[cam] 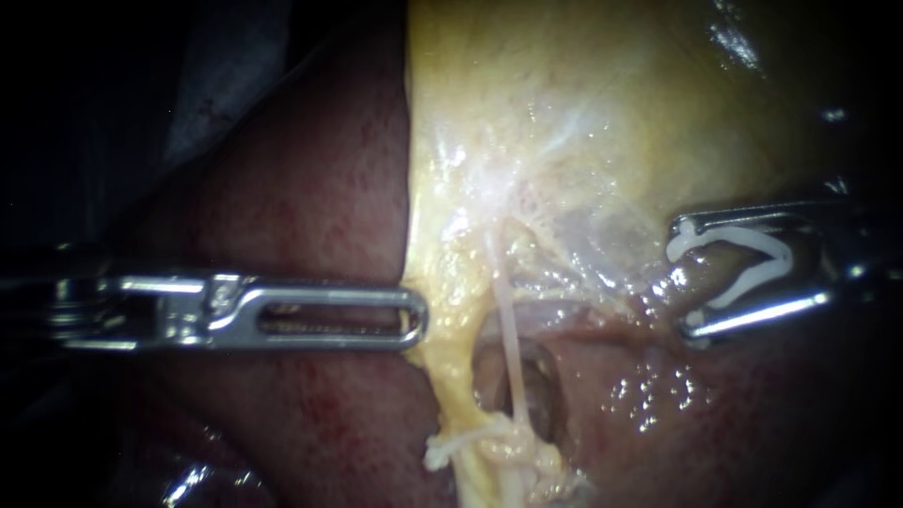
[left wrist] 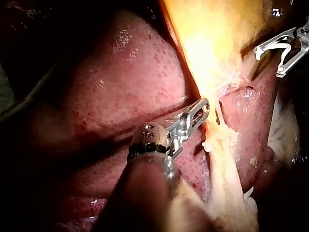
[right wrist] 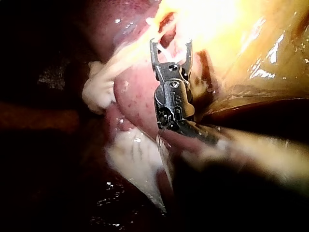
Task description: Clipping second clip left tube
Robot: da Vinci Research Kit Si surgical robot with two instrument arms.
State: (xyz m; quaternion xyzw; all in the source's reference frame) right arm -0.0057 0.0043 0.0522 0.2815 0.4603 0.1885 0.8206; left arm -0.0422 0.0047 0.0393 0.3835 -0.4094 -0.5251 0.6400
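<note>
Endoscope view: right instrument (cam: 681,279) holds an open clip (cam: 729,236), apart from the tube (cam: 509,329); left instrument (cam: 419,320) clamps yellow tissue (cam: 451,235). Straddle the tube fully before closing.

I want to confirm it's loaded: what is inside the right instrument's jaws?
A white V-shaped clip sits between the jaws of the right instrument, touching both. Brown tissue shows within the clip's open mouth. Whether that tissue is a tube cannot be seen.
</note>
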